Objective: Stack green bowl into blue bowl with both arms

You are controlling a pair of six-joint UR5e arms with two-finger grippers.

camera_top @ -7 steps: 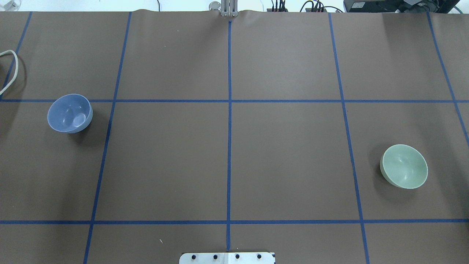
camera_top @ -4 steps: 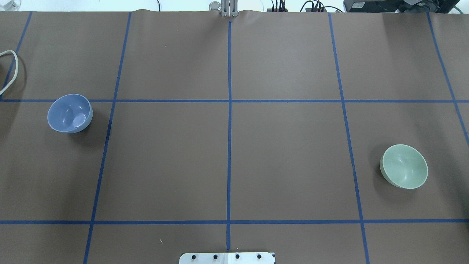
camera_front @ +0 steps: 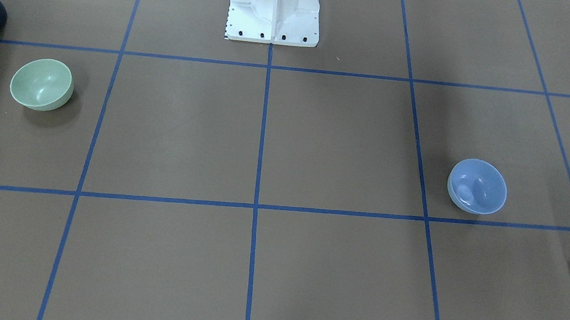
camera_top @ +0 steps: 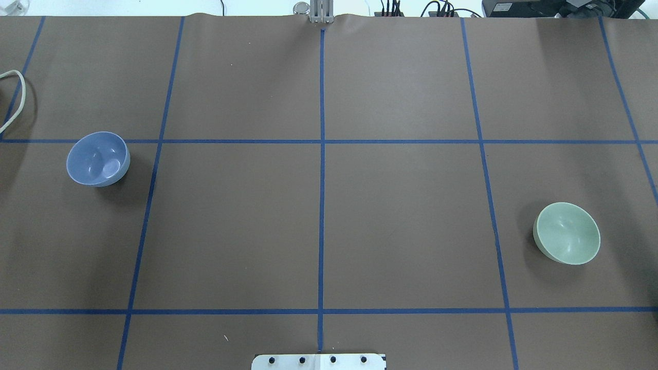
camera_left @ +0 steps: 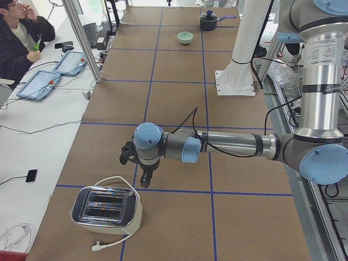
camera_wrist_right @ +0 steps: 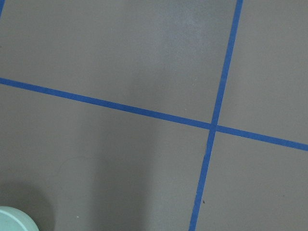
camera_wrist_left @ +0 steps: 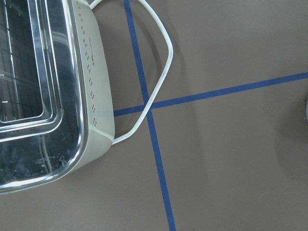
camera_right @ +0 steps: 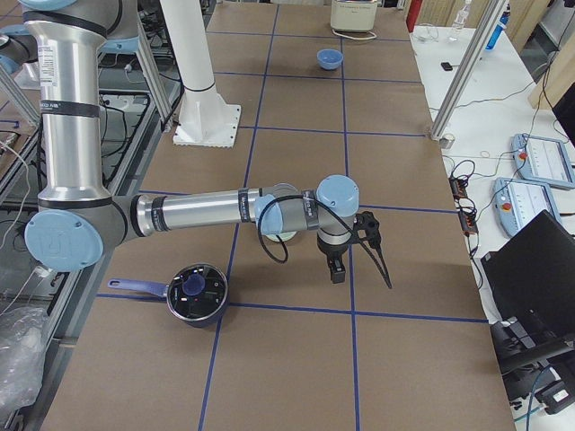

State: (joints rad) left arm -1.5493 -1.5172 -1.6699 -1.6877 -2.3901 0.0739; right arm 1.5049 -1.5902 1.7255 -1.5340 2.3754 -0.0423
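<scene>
Parked upright, well apart either side of the white pedestal point(camera_front: 274, 10), green bowl point(camera_top: 566, 233) to its right, blue bowl point(camera_top: 97, 159) to its left, likely one per arm, with left gripper point(camera_left: 145, 181) and right gripper point(camera_right: 337, 269) hovering near, fingers fully open.

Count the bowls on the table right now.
2. The green bowl sits on the robot's right side, by the pot; the blue bowl on its left side, near the toaster. Neither is held; I see no others.
</scene>
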